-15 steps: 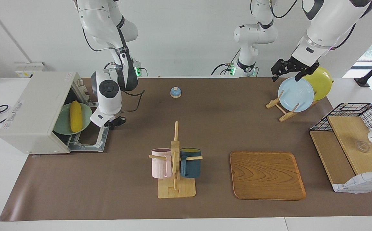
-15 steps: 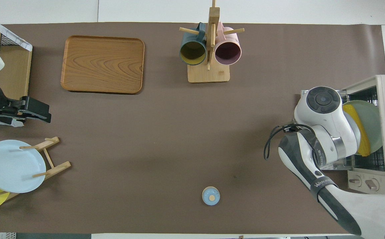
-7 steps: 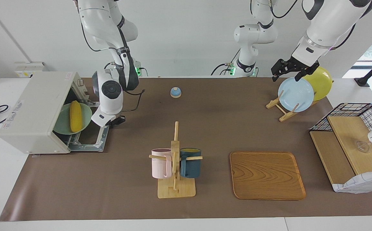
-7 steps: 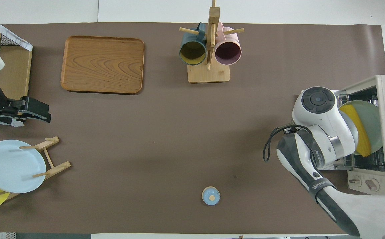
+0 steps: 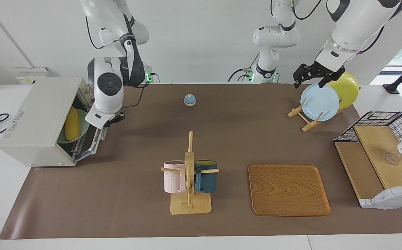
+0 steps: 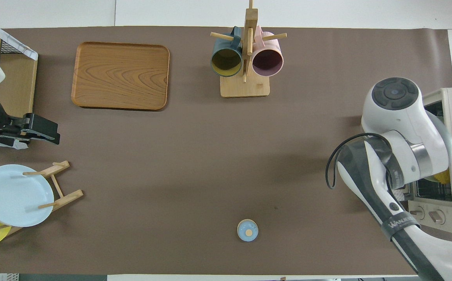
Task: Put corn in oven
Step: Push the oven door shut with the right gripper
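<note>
A: Door's moved since a second ago: the dark glass drop-down door of the boxy off-white toaster oven is tilted about halfway up; it lay flat before. Right tool rose with it and sits at the door's top edge, fingertips together.

B: Corn?

A: Bright yellow corn cob lies on the pale green plate inside the oven.

B: Left tool?

A: Left tool hangs beside the light blue plate on the wooden rack, fingers spread, holding nothing.

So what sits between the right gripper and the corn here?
In the facing view, only the oven's half-raised door stands between the right gripper and the corn, which lies on a green plate inside the oven.
</note>
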You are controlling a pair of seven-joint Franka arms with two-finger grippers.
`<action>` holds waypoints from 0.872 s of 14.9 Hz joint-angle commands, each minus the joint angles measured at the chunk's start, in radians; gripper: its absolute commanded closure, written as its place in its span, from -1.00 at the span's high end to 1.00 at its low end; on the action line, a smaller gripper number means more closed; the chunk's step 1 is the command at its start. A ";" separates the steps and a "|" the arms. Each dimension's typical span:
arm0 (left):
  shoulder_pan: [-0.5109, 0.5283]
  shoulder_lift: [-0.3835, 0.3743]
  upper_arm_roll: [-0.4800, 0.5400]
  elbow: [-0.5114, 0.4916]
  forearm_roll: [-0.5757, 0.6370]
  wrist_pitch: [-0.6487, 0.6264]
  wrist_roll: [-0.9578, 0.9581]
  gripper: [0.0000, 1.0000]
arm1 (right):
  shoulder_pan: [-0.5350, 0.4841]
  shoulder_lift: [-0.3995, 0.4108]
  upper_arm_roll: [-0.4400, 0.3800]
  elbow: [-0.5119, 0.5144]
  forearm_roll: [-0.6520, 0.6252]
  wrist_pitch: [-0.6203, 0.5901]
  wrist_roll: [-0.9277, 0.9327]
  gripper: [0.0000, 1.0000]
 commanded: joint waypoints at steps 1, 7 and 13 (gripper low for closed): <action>0.013 0.005 -0.007 0.016 0.003 -0.001 0.007 1.00 | -0.102 -0.027 -0.014 0.001 -0.023 0.023 -0.139 -1.00; 0.013 0.005 -0.007 0.016 0.004 -0.001 0.007 1.00 | -0.172 -0.055 -0.014 0.003 -0.018 0.023 -0.229 -1.00; 0.013 0.005 -0.007 0.016 0.003 -0.001 0.007 1.00 | -0.171 -0.067 -0.013 0.158 0.196 -0.130 -0.229 -0.91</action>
